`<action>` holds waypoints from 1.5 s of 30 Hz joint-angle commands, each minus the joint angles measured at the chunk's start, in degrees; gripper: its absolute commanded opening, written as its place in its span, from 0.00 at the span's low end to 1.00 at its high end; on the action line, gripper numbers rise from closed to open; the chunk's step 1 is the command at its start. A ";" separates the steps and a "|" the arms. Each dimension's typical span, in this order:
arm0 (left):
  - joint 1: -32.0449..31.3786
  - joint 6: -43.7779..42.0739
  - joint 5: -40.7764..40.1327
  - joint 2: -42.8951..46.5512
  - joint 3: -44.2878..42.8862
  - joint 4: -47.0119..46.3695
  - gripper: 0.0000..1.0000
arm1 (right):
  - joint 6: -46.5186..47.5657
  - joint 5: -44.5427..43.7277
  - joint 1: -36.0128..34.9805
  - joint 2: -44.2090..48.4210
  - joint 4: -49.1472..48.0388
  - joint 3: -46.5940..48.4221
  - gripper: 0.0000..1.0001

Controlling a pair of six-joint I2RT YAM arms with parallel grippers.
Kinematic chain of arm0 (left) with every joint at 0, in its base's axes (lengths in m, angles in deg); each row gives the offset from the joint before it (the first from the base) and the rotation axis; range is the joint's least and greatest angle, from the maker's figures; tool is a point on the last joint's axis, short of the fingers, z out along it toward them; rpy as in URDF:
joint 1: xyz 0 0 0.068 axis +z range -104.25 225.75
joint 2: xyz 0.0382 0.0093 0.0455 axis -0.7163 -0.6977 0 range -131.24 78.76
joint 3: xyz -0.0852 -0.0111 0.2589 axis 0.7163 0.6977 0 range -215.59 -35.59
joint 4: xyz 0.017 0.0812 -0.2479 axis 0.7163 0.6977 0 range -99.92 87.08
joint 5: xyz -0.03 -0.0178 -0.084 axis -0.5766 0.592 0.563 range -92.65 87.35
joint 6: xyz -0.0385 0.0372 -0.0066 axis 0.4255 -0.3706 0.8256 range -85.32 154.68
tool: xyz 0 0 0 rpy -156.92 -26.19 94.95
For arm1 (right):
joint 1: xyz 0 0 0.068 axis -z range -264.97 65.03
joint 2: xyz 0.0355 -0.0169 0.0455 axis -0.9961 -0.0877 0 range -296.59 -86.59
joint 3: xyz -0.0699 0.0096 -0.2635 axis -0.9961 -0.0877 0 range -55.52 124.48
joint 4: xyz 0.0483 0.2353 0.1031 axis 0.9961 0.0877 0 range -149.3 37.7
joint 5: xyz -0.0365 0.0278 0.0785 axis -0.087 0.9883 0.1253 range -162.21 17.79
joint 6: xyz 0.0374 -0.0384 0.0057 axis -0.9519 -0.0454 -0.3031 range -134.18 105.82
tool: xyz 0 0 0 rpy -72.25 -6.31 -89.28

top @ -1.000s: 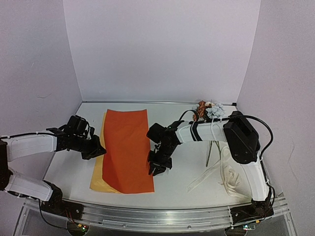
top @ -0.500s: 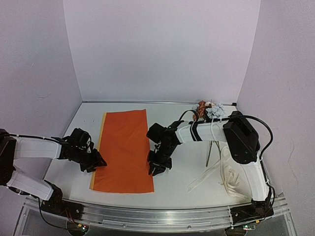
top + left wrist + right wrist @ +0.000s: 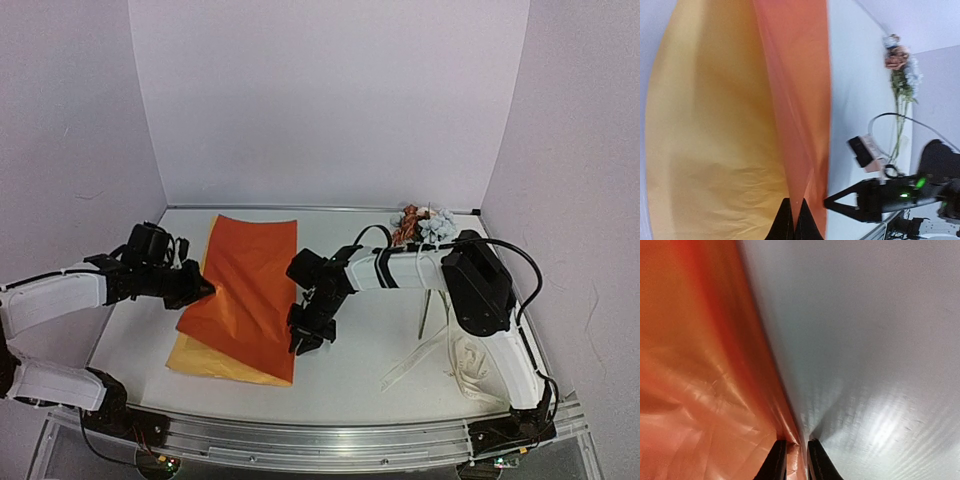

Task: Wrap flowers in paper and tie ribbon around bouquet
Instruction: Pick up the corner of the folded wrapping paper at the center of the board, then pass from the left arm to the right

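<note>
Laying-out step — left fingers point(image 3: 786, 227) pinch the paper point(image 3: 245, 290) by its raised edge, right fingers point(image 3: 776, 462) clamp the opposite edge; next it likely needs flattening before fetching the flowers point(image 3: 425, 222).

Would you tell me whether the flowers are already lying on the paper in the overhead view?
No, the flowers lie at the far right corner of the table, apart from the paper.

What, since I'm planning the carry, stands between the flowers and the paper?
The right arm stretches between the flowers in the far right corner and the paper, its hand pinching the paper's right edge. The ribbon lies nearer, off that line.
</note>
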 commanded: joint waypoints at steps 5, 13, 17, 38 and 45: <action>-0.51 -14.22 13.06 -4.96 -16.73 0.59 0.00 | -1.83 1.62 -1.20 -2.61 -0.79 8.56 0.25; -4.04 -21.62 20.24 -16.06 -24.08 6.04 0.00 | 2.85 -4.84 2.12 17.87 -4.43 -12.72 0.59; -8.53 -22.45 20.23 -21.55 -27.80 6.44 0.00 | 3.27 -10.07 5.12 29.72 -6.68 -25.53 0.66; -24.21 -23.65 16.92 -39.33 -44.55 8.19 0.00 | 18.78 -11.20 14.79 40.98 4.48 -17.13 0.97; -25.75 -24.40 17.12 -38.78 -44.91 7.91 0.00 | 13.79 -6.74 15.82 32.22 5.72 -9.40 0.93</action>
